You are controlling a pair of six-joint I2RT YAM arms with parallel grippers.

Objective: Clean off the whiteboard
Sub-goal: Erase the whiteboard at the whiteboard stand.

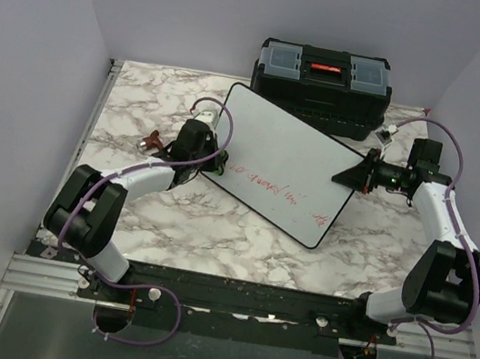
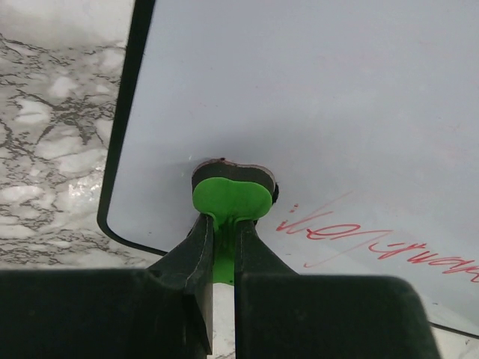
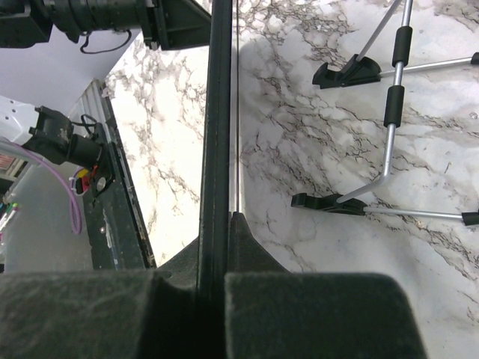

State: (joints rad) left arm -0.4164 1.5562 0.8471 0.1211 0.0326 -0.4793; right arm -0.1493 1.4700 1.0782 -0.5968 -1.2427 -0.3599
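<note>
Left gripper (image 2: 224, 228) clamped on green eraser (image 2: 232, 196), eraser pressed on whiteboard (image 2: 322, 97) (near its corner), beside red writing (image 2: 374, 250), right gripper (image 3: 218, 232) pinching its edge

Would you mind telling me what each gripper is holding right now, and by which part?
The left gripper pinches a small green eraser by its rear tab; the right gripper clamps the whiteboard by its black edge frame.

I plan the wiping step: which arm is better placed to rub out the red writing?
Left. The left pincer grips the green eraser, set on the whiteboard beside the red writing. The right pincer is clamped on the board's edge.
</note>
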